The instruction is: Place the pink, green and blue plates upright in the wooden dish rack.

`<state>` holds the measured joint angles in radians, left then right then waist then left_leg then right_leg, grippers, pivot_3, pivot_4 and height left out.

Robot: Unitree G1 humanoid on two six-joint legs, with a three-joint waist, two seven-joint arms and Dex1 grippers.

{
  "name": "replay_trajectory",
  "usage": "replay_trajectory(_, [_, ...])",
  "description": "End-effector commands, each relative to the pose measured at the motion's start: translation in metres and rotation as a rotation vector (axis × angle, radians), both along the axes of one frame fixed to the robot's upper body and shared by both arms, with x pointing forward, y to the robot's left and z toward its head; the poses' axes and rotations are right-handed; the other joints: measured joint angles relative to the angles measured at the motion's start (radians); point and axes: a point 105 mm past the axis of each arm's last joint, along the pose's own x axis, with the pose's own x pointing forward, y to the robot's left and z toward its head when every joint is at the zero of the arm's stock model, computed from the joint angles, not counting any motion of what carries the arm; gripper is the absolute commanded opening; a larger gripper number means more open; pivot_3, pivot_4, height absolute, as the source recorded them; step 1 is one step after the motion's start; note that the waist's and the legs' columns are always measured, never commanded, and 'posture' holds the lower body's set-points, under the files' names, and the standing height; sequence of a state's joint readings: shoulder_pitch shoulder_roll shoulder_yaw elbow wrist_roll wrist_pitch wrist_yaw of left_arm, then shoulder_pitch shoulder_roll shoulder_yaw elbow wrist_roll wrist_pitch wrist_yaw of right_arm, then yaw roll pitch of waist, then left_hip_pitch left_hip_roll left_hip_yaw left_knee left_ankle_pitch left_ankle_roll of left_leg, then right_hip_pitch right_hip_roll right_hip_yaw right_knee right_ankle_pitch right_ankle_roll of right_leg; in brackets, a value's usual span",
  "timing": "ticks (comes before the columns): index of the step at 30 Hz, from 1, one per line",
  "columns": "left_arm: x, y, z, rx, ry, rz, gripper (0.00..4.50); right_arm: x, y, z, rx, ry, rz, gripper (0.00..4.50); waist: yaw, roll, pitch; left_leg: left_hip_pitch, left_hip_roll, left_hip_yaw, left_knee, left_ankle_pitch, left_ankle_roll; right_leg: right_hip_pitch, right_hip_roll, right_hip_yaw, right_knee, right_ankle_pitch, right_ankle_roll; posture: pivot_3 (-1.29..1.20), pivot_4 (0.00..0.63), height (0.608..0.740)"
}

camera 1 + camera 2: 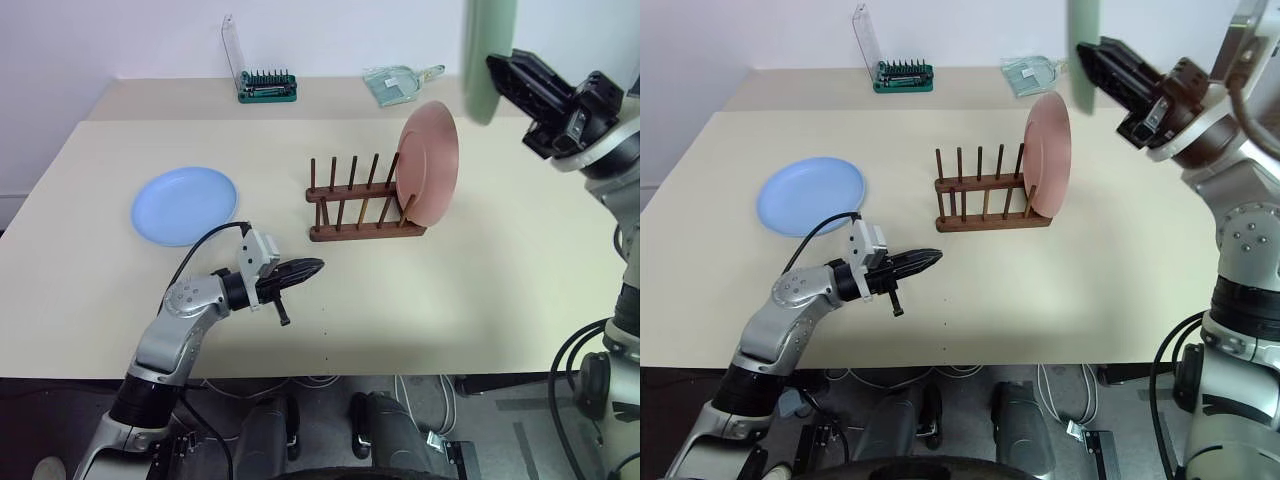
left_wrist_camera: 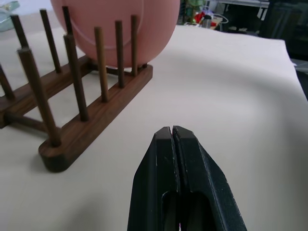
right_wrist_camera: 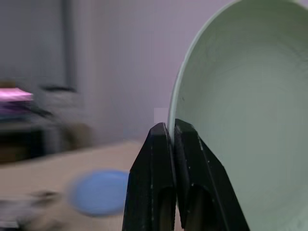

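- The right gripper [image 1: 1087, 62], at the upper right of the frame, is clamped on the rim of the green plate [image 3: 245, 110] and holds it on edge, well above the worktop [image 1: 480, 290]
- The wooden dish rack [image 1: 362, 200] stands mid-frame, below and to the left of that plate; its rails run left to right across the picture, so its slots run front to back
- The pink plate [image 1: 430, 165] stands upright in the slot at the rack's right end; the slots to its left are free
- My reading: the green plate must come down and leftward, staying on edge and parallel to the pink one, into the next free slot
- The blue plate [image 1: 185, 205] lies flat at centre left, well apart from the rack and nearer the left arm
- The left gripper [image 1: 300, 270] hangs closed and empty just in front of the rack's left end
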<state>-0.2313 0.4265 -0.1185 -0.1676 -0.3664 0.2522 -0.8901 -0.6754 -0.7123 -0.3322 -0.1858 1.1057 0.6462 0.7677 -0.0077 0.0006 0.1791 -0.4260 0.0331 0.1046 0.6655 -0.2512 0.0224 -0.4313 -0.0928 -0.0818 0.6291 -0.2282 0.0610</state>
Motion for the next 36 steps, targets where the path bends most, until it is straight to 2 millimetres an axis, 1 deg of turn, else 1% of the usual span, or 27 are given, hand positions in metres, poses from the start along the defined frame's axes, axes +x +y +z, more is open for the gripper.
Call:
replay_trajectory(1, [-0.003,0.004,0.011,-0.026,-0.043,0.004,0.00,-0.017,0.012,0.005,0.073,0.061,0.147,0.02,-0.002,0.000,0.000,0.000,0.000,0.000,0.000,0.000,0.000,0.000,0.000,0.000,0.000,0.000,0.000,0.00,0.150,0.740])
replay_trajectory(5, [-0.005,0.009,0.011,-0.033,-0.040,0.008,0.00,-0.014,0.026,-0.005,0.134,0.187,0.225,0.02,-0.002,0.000,0.000,0.000,0.000,0.000,0.000,0.000,0.000,0.000,-0.001,0.000,0.000,0.000,0.000,0.00,0.150,0.740])
replay_trajectory(8, [-0.008,0.014,0.013,-0.043,-0.039,0.008,0.00,-0.009,0.037,-0.016,0.148,0.261,0.246,0.02,-0.003,0.000,0.000,-0.001,0.000,0.000,0.000,0.000,0.000,-0.001,-0.001,0.000,0.000,0.000,0.000,0.00,0.150,0.740])
replay_trajectory(10, [-0.008,0.017,0.013,-0.041,-0.039,0.009,0.00,-0.002,0.043,-0.022,0.141,0.300,0.226,0.02,-0.003,0.000,0.000,-0.001,0.000,0.000,0.000,0.000,0.000,-0.001,-0.001,0.000,0.000,0.000,0.000,0.00,0.150,0.740])
replay_trajectory(13, [-0.009,0.019,0.011,-0.035,-0.037,0.011,0.00,0.008,0.047,-0.028,0.157,0.340,0.199,0.02,-0.003,0.000,0.000,-0.001,0.000,0.000,0.000,0.000,0.000,-0.001,-0.001,0.000,0.000,0.000,0.000,0.00,0.150,0.740])
replay_trajectory(17, [-0.009,0.018,0.011,-0.033,-0.036,0.012,0.00,0.014,0.051,-0.033,0.159,0.371,0.199,0.02,-0.002,0.000,0.000,-0.001,-0.001,0.000,0.000,0.000,0.000,-0.001,-0.001,0.000,0.000,0.000,0.000,0.00,0.150,0.740])
replay_trajectory(21, [-0.009,0.017,0.010,-0.032,-0.036,0.011,0.00,0.020,0.053,-0.038,0.151,0.389,0.189,0.02,-0.003,0.000,0.000,-0.001,-0.001,0.000,0.000,0.000,0.000,-0.001,0.000,0.000,0.000,0.000,0.000,0.00,0.150,0.740])
replay_trajectory(23, [-0.009,0.015,0.010,-0.033,-0.037,0.010,0.00,0.029,0.053,-0.041,0.167,0.411,0.165,0.02,-0.003,0.000,0.000,-0.001,-0.001,0.000,0.000,0.000,0.000,-0.001,0.000,0.000,0.000,0.000,0.000,0.00,0.150,0.740])
replay_trajectory(26, [-0.008,0.015,0.010,-0.033,-0.038,0.011,0.00,0.036,0.053,-0.043,0.173,0.418,0.145,0.02,-0.004,0.000,0.000,-0.001,-0.001,0.000,0.000,0.000,0.000,-0.001,0.000,0.000,0.000,0.000,0.000,0.00,0.150,0.740])
replay_trajectory(36, [-0.008,0.013,0.013,-0.035,-0.039,0.012,0.00,0.043,0.042,-0.039,0.200,0.404,0.120,0.02,-0.003,0.000,0.000,-0.002,-0.001,0.000,0.000,0.000,0.000,-0.001,0.001,0.000,0.000,0.000,0.000,0.00,0.150,0.740])
